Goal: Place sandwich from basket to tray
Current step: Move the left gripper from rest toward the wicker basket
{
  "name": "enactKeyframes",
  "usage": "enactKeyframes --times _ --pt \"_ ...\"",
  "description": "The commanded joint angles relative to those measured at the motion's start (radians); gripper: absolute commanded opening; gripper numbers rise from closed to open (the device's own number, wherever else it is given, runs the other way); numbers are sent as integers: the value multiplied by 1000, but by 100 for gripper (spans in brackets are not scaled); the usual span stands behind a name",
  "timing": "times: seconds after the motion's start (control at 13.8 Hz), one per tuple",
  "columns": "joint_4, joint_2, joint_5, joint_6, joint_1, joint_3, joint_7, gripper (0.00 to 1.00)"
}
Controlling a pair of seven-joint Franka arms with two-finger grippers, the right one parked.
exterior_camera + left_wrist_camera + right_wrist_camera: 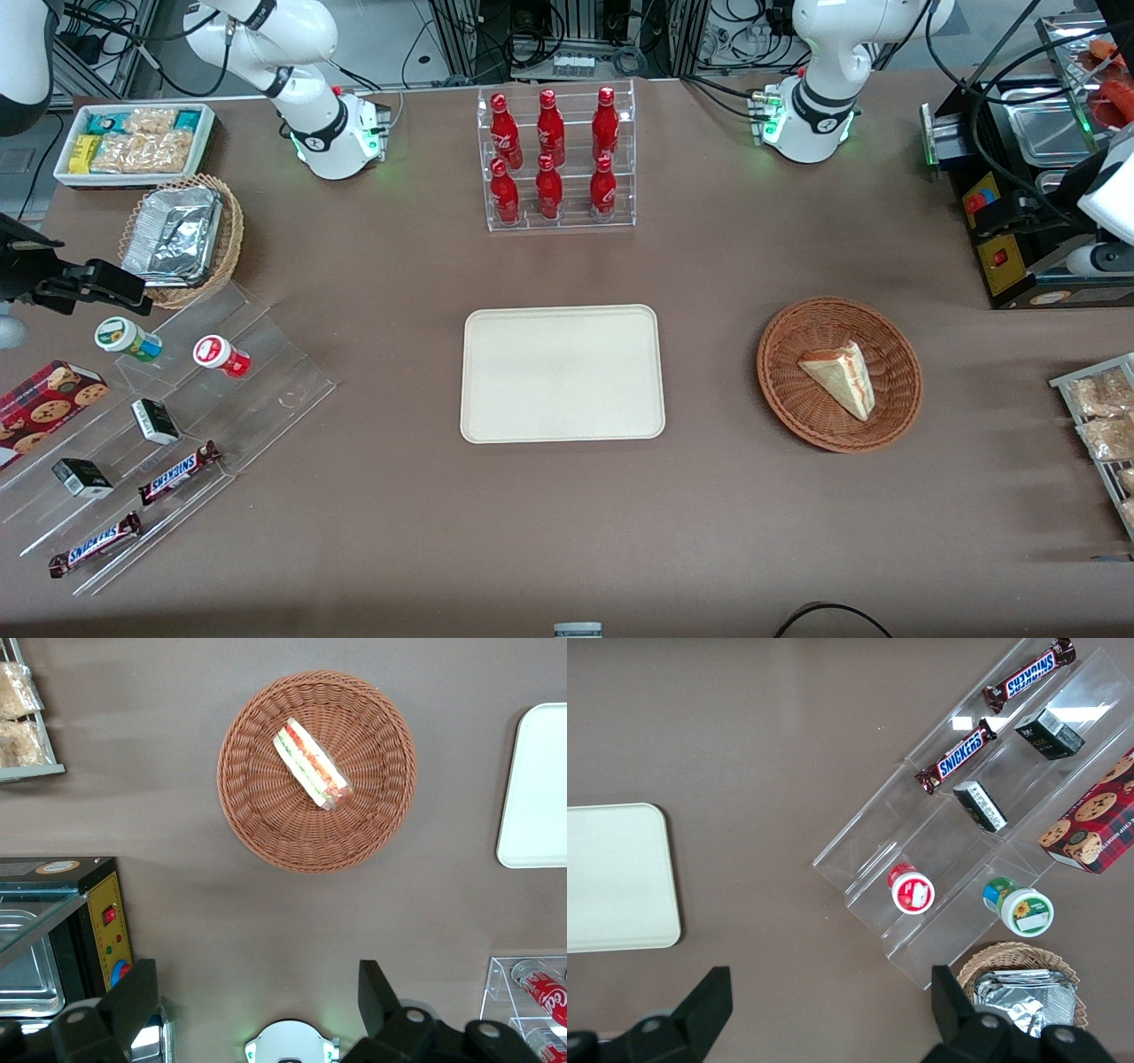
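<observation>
The sandwich (842,377), a pale bread wedge with a red and green filling stripe, lies in the round reddish-brown wicker basket (780,390). Both also show in the left wrist view, the sandwich (310,765) lying near the middle of the basket (257,815). The cream tray (562,372) lies flat and bare beside the basket, toward the parked arm's end; its edge shows in the left wrist view (540,788). My left gripper (257,1001) hangs high over bare table, farther from the front camera than the basket and well apart from it. Its fingers (381,997) are spread wide and hold nothing.
A clear rack of red bottles (556,159) stands farther from the front camera than the tray. A black machine (1019,221) and a wire rack of snack packs (1103,416) stand at the working arm's end. The working arm's base (291,1045) shows below the gripper.
</observation>
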Motion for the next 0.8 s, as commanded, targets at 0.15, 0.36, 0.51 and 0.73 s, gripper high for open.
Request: enactKeyframes --times 0.15,0.36,0.51,0.73 --pt "4 2 6 20 -3 -1 17 100" --pt "-8 28 26 40 -4 -1 -3 100" --pt "-37 45 38 54 -4 1 -65 100" --pt "-165 37 35 199 -4 -1 -231 100"
